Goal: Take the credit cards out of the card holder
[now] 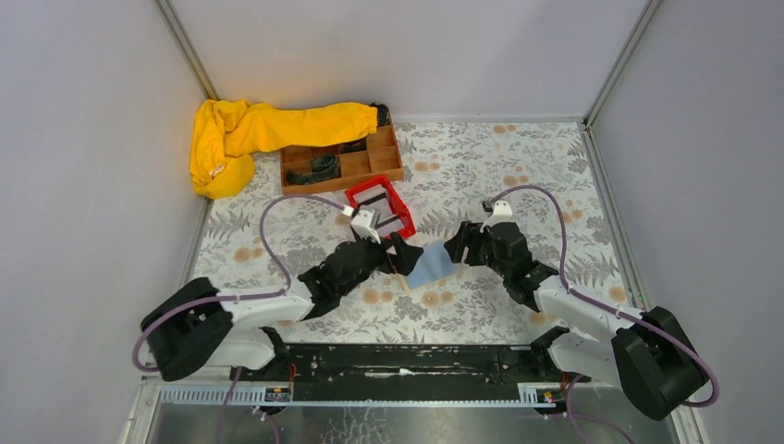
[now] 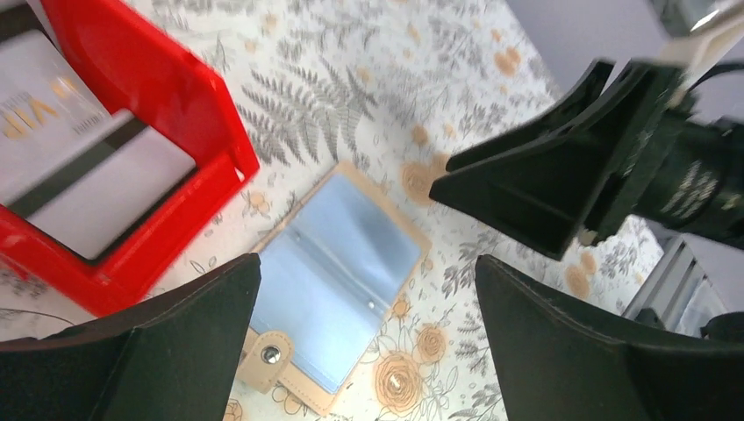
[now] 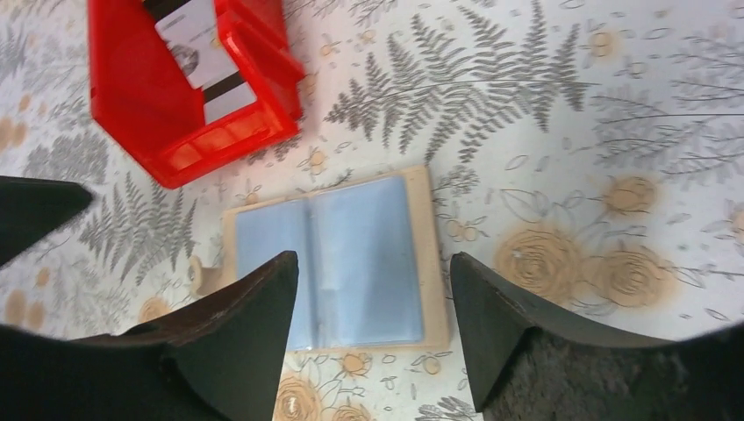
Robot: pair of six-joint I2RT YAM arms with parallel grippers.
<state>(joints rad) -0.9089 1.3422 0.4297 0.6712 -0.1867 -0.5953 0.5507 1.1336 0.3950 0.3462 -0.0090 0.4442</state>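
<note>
While both arms lean in over the middle of the worktop (image 1: 518,176), top view, card holder (image 1: 431,265): lies flat at frame centre between the two arm tips, where either arm can reach it.
Top view, left gripper (image 1: 399,253): just left of the holder; jaws too small here to judge.
Top view, right gripper (image 1: 459,248): just right of the holder, facing the other arm.
Top view, red bin (image 1: 403,215): just up-left of the holder, close enough to serve as the drop place.
Top view, wooden tray (image 1: 342,180) and yellow cloth (image 1: 259,129): upper left, well apart, likely no part in this.
Left wrist view, card holder (image 2: 338,263): centre, opened flat, blue sleeves up, tan border, snap tab (image 2: 268,355) lower left.
Left wrist view, credit cards (image 2: 61,123): upper left, lying inside the red bin, one whitish and one with a dark stripe.
Left wrist view, jaws: spread wide, holding nothing, above the holder.
Right wrist view, card holder (image 3: 338,259): centre, spread like a book; no card shows in the sleeves.
Right wrist view, jaws: parted and empty, straddling the holder from above.
Judgement: removal looks done or nearly so; a card hidden in a pocket cannot be ruled out.
</note>
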